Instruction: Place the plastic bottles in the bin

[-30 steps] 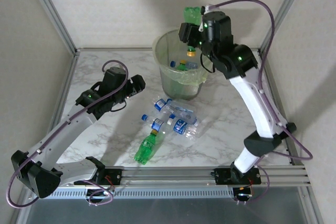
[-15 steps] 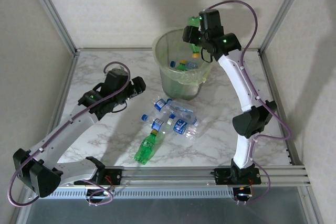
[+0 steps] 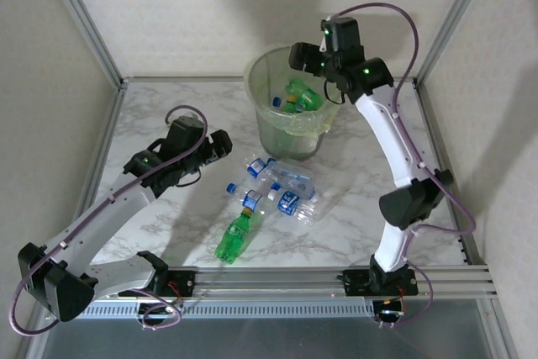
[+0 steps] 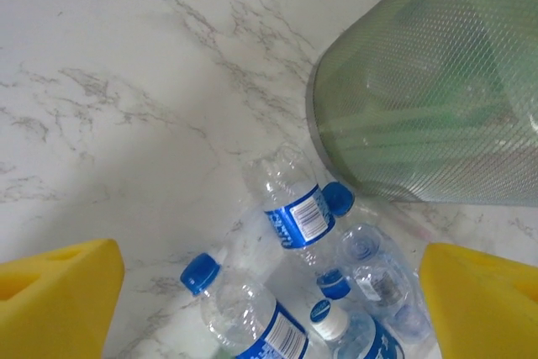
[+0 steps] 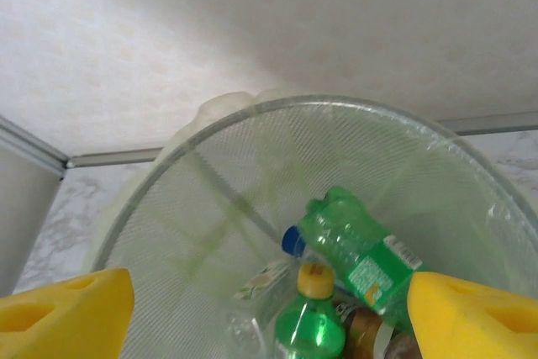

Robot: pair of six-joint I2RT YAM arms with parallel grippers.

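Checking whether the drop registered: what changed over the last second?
The right gripper lowered over the bin, opened and let go of its green bottle, which now lies inside. The left gripper, open, and the loose bottles on the table stayed about where they were.

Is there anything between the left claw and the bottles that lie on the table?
Nothing visible stands in the way. The left claw is open, and in its wrist view the nearest bottles lie uncovered on the table between its yellow fingers. The bin stands just beyond them, not across the path.
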